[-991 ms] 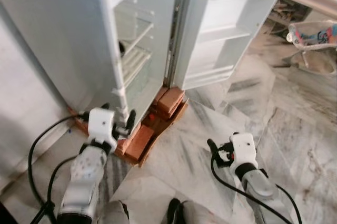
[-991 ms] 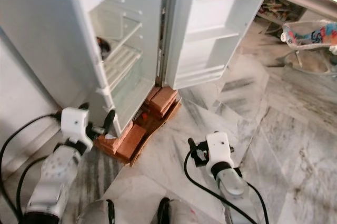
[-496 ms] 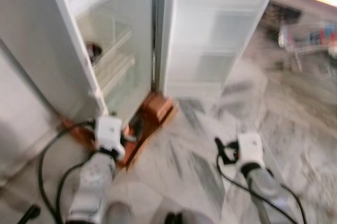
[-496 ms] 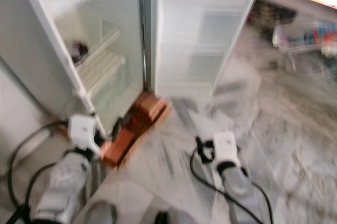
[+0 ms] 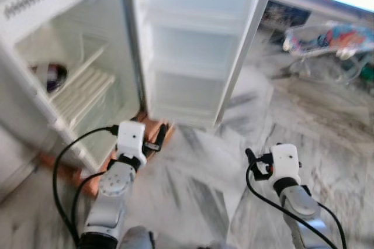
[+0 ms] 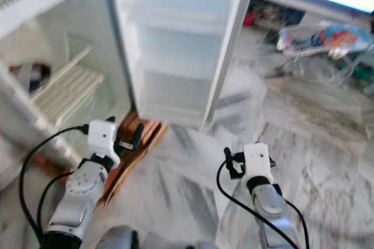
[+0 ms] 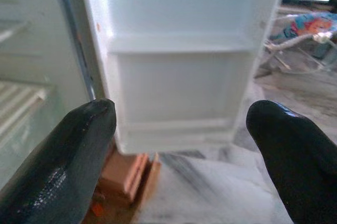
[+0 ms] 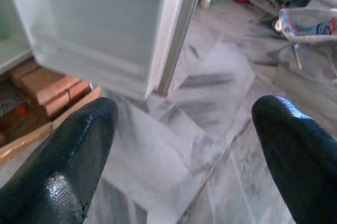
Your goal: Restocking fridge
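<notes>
The white fridge (image 5: pixel 70 85) stands open on my left, its wire shelves bare except for a dark round item (image 5: pixel 49 76) on one shelf. Its door (image 5: pixel 198 44) is swung wide and faces me, with nothing on the door shelves. My left gripper (image 5: pixel 153 144) hangs low before the fridge's bottom edge, open with nothing between its fingers (image 7: pixel 79 150). My right gripper (image 5: pixel 257 164) hovers over the marble floor to the right of the door, also open and holding nothing (image 8: pixel 184 113).
Red bricks and a board (image 5: pixel 149 135) prop up the fridge base. A colourful baby bouncer on a metal frame (image 5: pixel 327 38) stands at the back right, with clutter along the wall behind it. Grey marble floor (image 5: pixel 222 161) stretches between the arms.
The whole view has swung right, so the fridge interior now sits at the left edge and the door faces me. Both arms keep their low, open pose.
</notes>
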